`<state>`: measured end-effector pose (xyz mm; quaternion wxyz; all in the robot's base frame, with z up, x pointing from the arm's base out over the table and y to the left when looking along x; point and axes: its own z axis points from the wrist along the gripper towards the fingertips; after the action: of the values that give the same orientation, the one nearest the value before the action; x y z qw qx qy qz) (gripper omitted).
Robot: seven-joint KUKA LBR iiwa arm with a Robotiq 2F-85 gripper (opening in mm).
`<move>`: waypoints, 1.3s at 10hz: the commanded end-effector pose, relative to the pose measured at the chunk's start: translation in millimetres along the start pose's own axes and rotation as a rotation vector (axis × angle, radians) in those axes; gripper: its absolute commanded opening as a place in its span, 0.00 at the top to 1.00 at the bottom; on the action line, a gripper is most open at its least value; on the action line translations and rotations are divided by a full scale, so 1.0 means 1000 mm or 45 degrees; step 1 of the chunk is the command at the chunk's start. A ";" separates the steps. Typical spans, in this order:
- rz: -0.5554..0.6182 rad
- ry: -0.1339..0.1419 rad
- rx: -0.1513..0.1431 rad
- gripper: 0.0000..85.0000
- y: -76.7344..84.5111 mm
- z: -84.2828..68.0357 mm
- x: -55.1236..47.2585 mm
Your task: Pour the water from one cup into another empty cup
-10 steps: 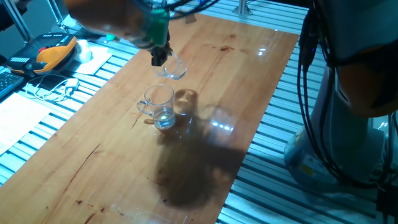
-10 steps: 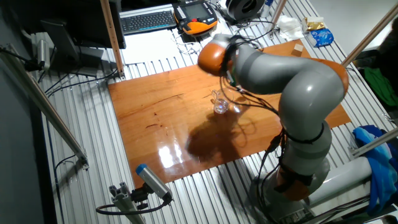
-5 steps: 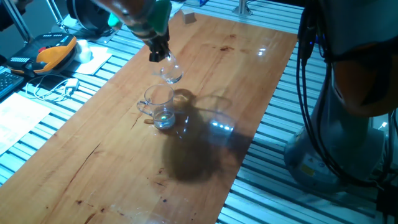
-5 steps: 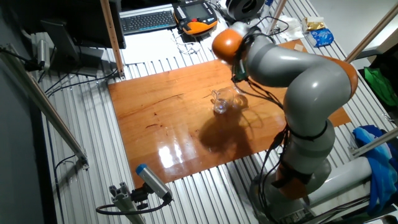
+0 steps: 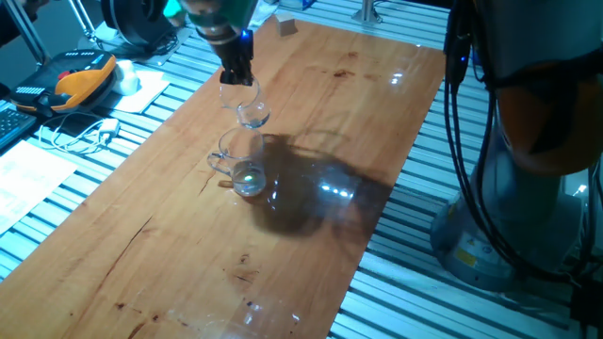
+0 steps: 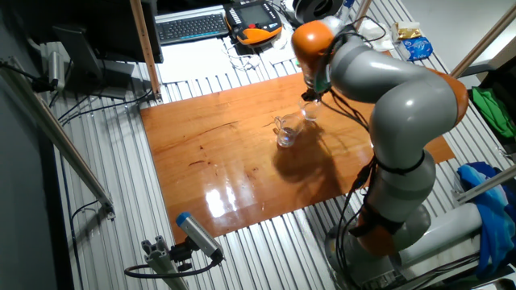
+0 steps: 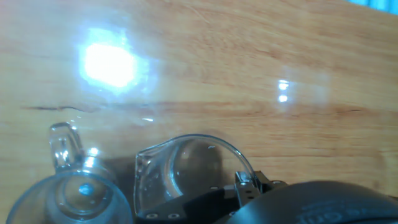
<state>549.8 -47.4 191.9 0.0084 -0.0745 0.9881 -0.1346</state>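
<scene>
Fingers (image 5: 237, 75) of your gripper (image 5: 236, 79) clamp the rim of the small glass tumbler (image 5: 247, 105), which hangs below them, clear of the wooden surface (image 5: 311, 122) and close to upright. Your grey arm (image 6: 387, 89) reaches in over that surface. Just below and beside the tumbler stands the handled glass mug (image 5: 238, 162), upright on the wood, a little clear water (image 5: 249, 178) pooled in its base. From the hand view, tumbler (image 7: 186, 171) and mug (image 7: 68, 186) sit side by side, nearly touching.
</scene>
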 end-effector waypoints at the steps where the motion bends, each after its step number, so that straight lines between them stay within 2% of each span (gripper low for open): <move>1: 0.000 -0.003 -0.064 1.00 -0.002 0.004 0.000; 2: 0.002 -0.004 -0.084 1.00 -0.002 0.007 -0.003; 4: 0.001 -0.007 -0.091 1.00 -0.002 0.014 -0.007; 6: -0.012 -0.021 -0.115 1.00 -0.005 0.024 -0.009; 7: -0.011 -0.026 -0.136 1.00 -0.005 0.030 -0.010; 10: -0.009 -0.031 -0.173 1.00 -0.001 0.042 -0.019; 13: -0.015 -0.027 -0.195 1.00 -0.002 0.053 -0.023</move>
<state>575.1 -59.9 140.5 0.0126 -0.0819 0.9949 -0.0573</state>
